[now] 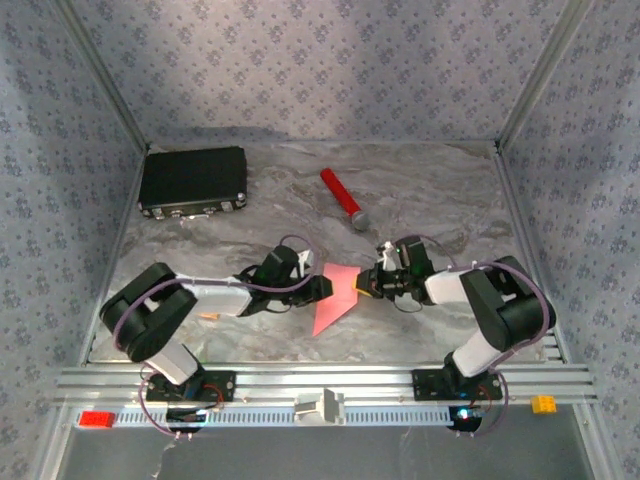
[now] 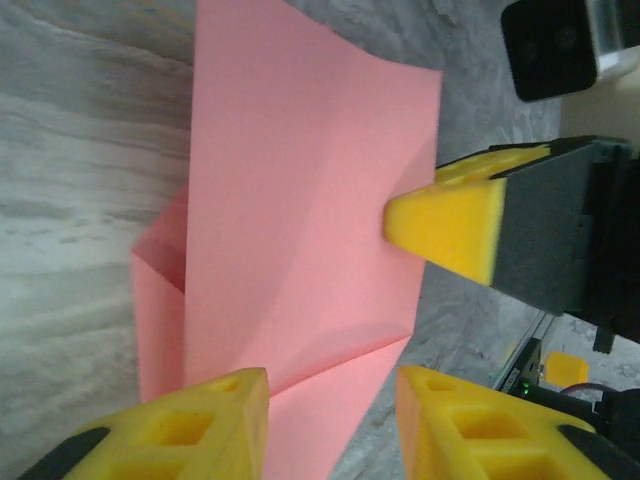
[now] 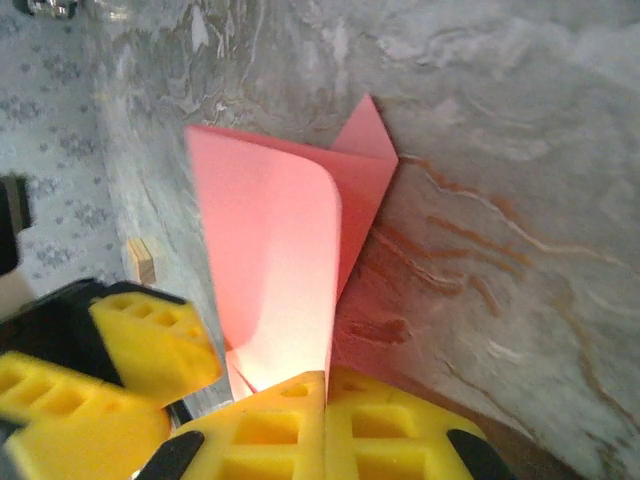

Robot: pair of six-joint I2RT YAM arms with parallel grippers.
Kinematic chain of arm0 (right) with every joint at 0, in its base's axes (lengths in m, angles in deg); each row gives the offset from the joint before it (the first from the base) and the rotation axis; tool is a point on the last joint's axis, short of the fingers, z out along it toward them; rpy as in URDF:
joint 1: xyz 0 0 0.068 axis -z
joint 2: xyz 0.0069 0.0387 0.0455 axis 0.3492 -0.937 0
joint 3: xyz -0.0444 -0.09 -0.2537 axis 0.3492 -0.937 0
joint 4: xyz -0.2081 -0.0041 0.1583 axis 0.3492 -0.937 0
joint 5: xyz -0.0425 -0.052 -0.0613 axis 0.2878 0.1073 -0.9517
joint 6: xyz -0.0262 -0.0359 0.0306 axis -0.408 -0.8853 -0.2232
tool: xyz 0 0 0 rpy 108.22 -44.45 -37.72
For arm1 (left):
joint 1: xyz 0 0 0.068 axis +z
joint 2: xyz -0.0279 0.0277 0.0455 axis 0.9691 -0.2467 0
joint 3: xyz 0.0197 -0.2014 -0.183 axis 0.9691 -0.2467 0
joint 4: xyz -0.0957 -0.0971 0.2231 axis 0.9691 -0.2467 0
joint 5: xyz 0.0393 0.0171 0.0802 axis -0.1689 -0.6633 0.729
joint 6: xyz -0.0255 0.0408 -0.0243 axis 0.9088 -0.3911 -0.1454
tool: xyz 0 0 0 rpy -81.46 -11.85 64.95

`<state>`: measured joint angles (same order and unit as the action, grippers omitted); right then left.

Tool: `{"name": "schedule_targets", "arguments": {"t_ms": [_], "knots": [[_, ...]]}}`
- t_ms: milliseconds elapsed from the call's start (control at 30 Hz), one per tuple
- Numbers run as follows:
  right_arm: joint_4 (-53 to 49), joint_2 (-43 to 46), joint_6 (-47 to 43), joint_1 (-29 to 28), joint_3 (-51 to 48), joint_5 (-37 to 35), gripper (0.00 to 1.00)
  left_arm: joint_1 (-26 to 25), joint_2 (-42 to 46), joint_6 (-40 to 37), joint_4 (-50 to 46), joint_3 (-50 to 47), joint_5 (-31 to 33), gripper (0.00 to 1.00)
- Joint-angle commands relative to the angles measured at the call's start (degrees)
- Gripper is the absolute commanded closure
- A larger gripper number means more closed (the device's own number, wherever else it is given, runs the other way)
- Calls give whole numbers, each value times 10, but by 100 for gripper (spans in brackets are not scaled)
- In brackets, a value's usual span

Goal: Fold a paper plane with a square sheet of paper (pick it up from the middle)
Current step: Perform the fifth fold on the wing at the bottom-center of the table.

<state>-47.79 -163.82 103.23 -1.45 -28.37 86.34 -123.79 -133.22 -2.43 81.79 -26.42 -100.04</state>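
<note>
2 black-and-white arms (image 1: 150, 320), purple cable loops (image 1: 297, 240), yellow fingertips (image 3: 260, 430) with square cut-outs.

Jaws of the right gripper (image 3: 325, 392) pinch the creased square sheet of paper (image 3: 265, 250).

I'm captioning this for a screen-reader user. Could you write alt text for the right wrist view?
The right pincer is shut on the nearest edge of the sheet of paper, pink-red and partly folded, which curls up off the grey marbled table. The left pincer, also yellow-fingered, sits at lower left beside the sheet.
</note>
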Motion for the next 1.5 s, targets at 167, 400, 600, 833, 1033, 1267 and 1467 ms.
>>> {"name": "schedule_targets", "arguments": {"t_ms": [167, 400, 600, 833, 1033, 1267, 1467], "knots": [[-27, 109, 76, 9, -29, -58, 93, -58, 82, -143, -177, 45, 134, 53], [-42, 135, 103, 7, -24, -67, 93, -114, 77, -220, -225, 72, 184, 48], [-38, 137, 115, 7, -23, -70, 93, -168, 34, -257, -279, 122, 256, 44], [-40, 132, 120, 7, -20, -70, 93, -214, -26, -278, -347, 185, 358, 43], [-38, 133, 126, 7, -20, -68, 93, -238, -69, -288, -387, 220, 420, 43], [-37, 132, 134, 7, -16, -70, 93, -252, -107, -287, -412, 243, 462, 47], [-41, 132, 135, 7, -13, -71, 93, -255, -119, -287, -417, 246, 477, 55]]}}
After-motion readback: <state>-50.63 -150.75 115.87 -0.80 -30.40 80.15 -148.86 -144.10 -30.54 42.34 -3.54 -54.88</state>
